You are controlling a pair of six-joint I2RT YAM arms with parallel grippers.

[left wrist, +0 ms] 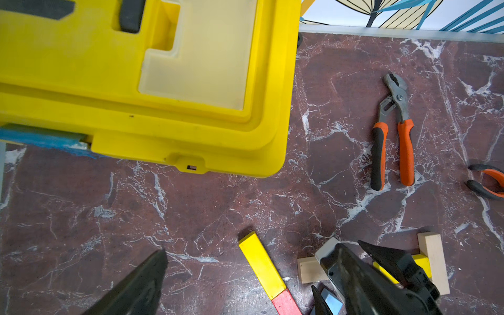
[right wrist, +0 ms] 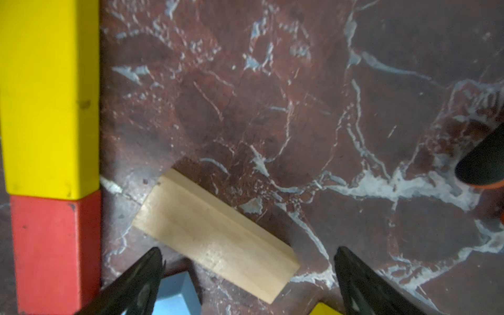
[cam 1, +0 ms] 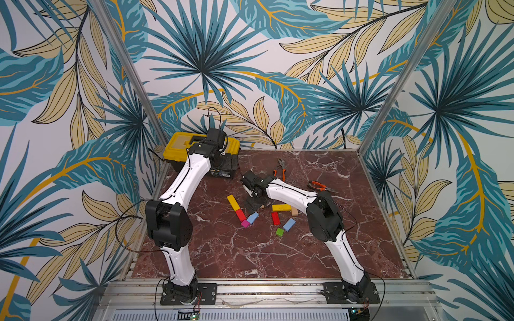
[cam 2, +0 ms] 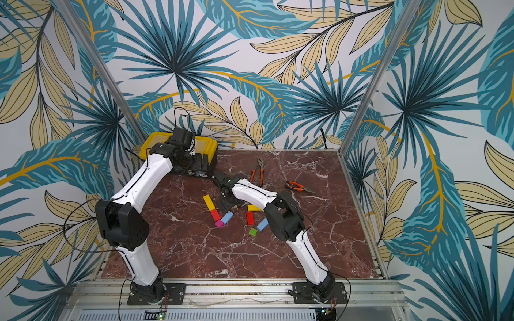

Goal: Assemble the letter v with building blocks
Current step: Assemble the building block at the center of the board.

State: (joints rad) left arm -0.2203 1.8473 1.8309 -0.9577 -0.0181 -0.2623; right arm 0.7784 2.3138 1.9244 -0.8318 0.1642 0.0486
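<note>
The letter v (cam 1: 241, 215) lies flat on the desk (cam 1: 222, 250), with its magenta cube (cam 1: 245, 223) tip toward the robot. The yellow bar (cam 1: 233, 202) and red block (cam 2: 215, 214) make 1 arm, end to end. The light-blue block (cam 1: 252, 218) starts the other. The plain-wood bar (right wrist: 215, 240) lies slanted under the right gripper (right wrist: 249, 253) — fingers wide apart, holding nothing. The left gripper (cam 1: 221, 162) hangs by the yellow toolbox (cam 1: 178, 147), also spread wide.

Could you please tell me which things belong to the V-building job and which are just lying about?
Belongs: long yellow wooden bar, short red wooden block, tiny magenta cube, light-blue block, plain-wood bar, tiny green cube, second yellow bar, second red block, second light-blue block.
Lying about: yellow plastic toolbox, orange-handled groove-joint pliers, orange-handled needle-nose pliers.
</note>
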